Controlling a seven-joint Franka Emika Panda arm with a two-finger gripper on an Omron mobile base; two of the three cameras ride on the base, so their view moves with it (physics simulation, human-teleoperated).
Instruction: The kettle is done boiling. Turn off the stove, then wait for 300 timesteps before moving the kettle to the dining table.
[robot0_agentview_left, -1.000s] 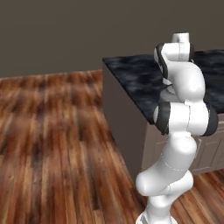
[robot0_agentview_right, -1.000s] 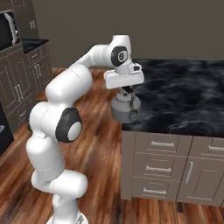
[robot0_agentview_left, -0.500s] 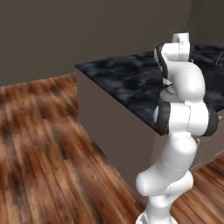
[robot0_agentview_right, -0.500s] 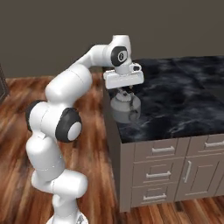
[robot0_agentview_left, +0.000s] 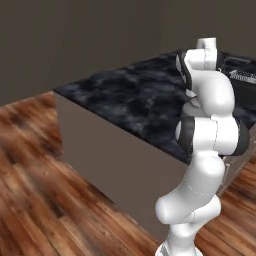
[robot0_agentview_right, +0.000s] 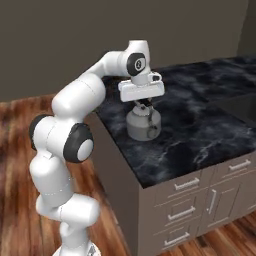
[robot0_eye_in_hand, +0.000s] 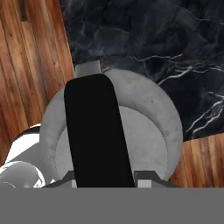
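A: One gripper (robot0_agentview_right: 143, 106), clenched on the kettle (robot0_agentview_right: 142, 124) by its dark handle (robot0_eye_in_hand: 97, 131), left to right: floor, kettle, table corner.
B: Kettle sits near the dining table (robot0_agentview_right: 200, 125) corner. Release there and it may tip off the edge.

Since a second ago the base has swung round, so both base views have shifted: the dining table's surface (robot0_agentview_right: 200, 115) now spreads wider under the kettle (robot0_agentview_right: 142, 124), which rides in the hand (robot0_agentview_right: 144, 106) over the marble's corner edge.
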